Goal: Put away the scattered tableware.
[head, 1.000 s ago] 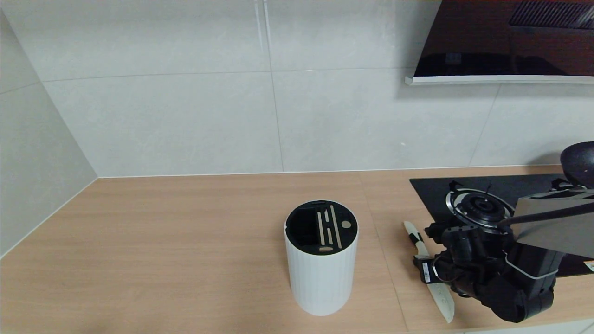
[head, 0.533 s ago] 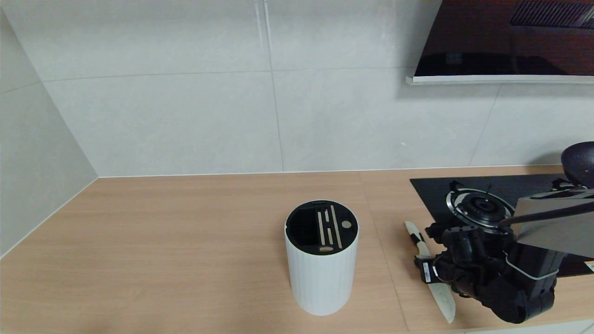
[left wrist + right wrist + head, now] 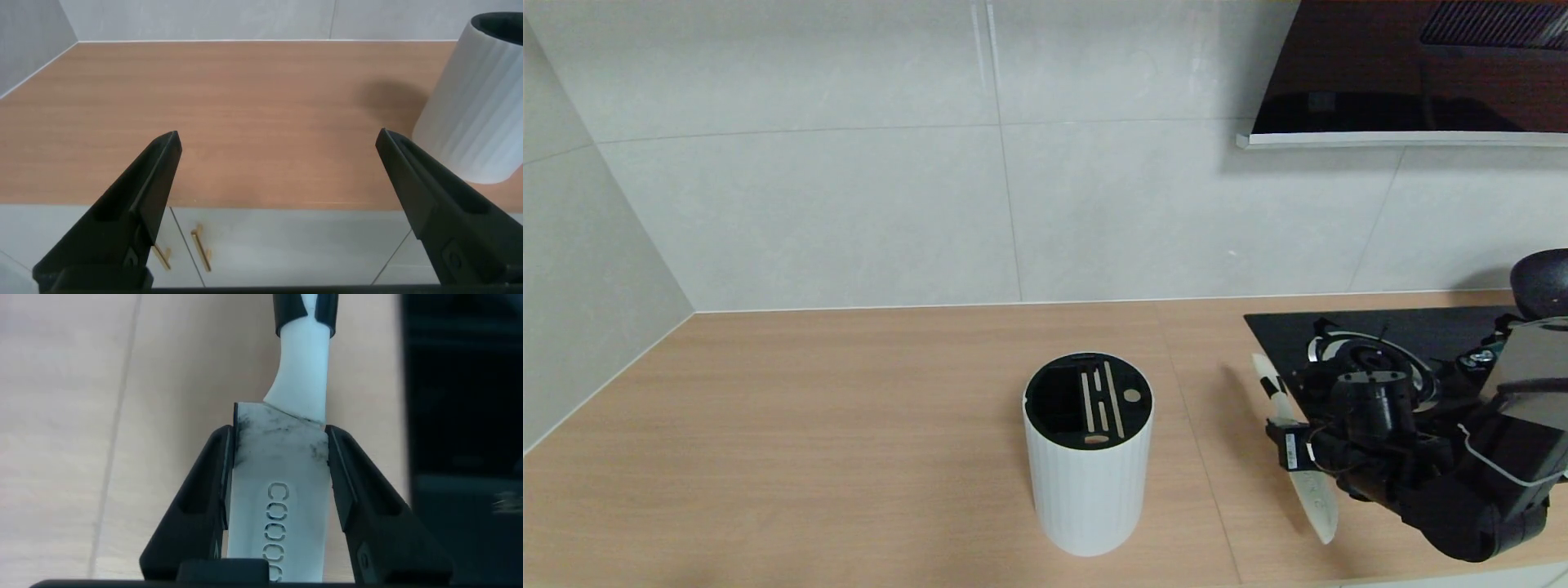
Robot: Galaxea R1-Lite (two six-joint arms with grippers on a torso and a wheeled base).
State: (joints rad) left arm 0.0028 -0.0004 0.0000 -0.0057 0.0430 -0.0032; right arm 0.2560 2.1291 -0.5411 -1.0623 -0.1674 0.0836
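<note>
A white knife with a black-and-white handle is held off the wooden counter, handle end tilted toward the wall. My right gripper is shut on its blade just below the handle; the right wrist view has both black fingers pressed against the marbled white knife blade. A white ribbed cylindrical holder with a black slotted top stands on the counter to the knife's left. My left gripper is open over the counter's front edge, with the holder off to one side.
A black gas hob with a burner ring lies just behind the right gripper. A range hood hangs on the tiled wall above it. A dark round pot edge sits at far right. Bare counter stretches left of the holder.
The right gripper has lifted the knife a little higher; the handle end now points up over the hob's corner. Holder unmoved.
</note>
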